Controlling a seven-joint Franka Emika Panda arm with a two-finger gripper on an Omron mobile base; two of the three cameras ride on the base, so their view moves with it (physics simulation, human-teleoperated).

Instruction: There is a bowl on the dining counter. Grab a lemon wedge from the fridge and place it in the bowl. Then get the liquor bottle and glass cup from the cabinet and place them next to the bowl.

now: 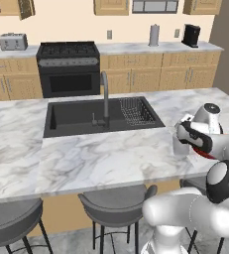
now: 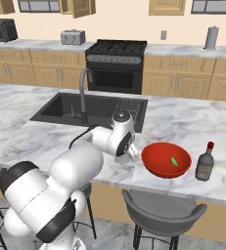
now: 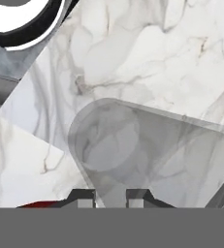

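Holding the glass cup (image 3: 152, 155) by its rim, the gripper (image 3: 111, 197) shows at the bottom centre of the hand view with its two dark fingertips (image 3: 84, 198) close together, pinched on the near wall of the tumbler. The cup takes up the middle and lower right of that frame, translucent grey, with the marbled dining counter (image 3: 147, 53) showing through and above it. A sliver of red, the bowl (image 3: 38, 205), peeks in at the lower left edge.

Over to the left base view: the black sink (image 1: 76, 116) and its grey tap (image 1: 105, 96) sit in the centre, grey stools (image 1: 113, 203) along the bottom, and at the right edge the gripper (image 1: 181, 144) hangs low at the counter with the cup (image 1: 179, 147) just under it, beside a strip of the red bowl (image 1: 205, 153).

In the right base view, running left to right along the front part of the counter (image 2: 31, 141): the gripper (image 2: 129, 154) at centre with the cup (image 2: 132, 155) in its grasp, low at the marble; whether it touches, I can't tell. Just beside it on the right is the bowl (image 2: 158, 163) with the lemon wedge (image 2: 173, 161) lying inside. Further right, near the bowl but apart from it, the liquor bottle (image 2: 204, 163) stands upright, red cap up.
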